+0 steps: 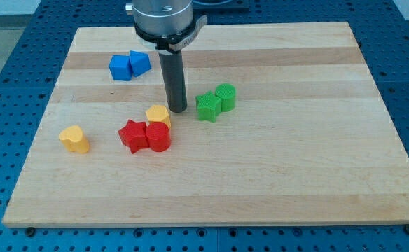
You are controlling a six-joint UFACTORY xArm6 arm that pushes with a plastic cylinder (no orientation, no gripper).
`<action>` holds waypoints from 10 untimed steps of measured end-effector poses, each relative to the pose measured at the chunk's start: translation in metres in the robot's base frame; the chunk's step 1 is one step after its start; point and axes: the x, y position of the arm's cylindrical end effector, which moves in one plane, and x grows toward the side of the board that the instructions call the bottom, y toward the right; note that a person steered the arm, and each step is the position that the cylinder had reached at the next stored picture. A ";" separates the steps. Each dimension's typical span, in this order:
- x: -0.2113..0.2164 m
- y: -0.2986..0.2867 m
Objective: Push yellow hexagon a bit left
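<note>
Seen from above at an angle: light wooden board (274, 182) on a blue perforated table (8, 42). Taken as landmark: small yellow hexagon block (158, 114), a little to the view's left of the board's middle.

Just to the view's right of the yellow hexagon, slightly toward the view's top: my tip (177, 110), the lower end of a straight dark rod (173, 80) hanging down from a grey round mount (162, 17) at the view's top. Very close to the hexagon's right side; contact or a thin gap, cannot tell. No claw on this arm, only the rod, so nothing to open or close.

Touching the hexagon at its lower side: red round block (158, 136), and pressed against that one on the view's left, red star-shaped block (132, 134).

Well to the view's left of the hexagon and lower: second yellow block (74, 138), rounded, exact shape not clear, standing alone.

Toward the view's top and left of the hexagon, well apart: two blue blocks touching each other, blue square-like block (120, 67) and blue angular block (140, 63).

To the view's right of the hexagon, beyond the tip: green star-like block (207, 106) touching green round block (225, 96).
</note>
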 end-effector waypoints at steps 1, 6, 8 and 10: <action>0.015 0.000; 0.031 -0.033; 0.031 -0.065; 0.029 -0.083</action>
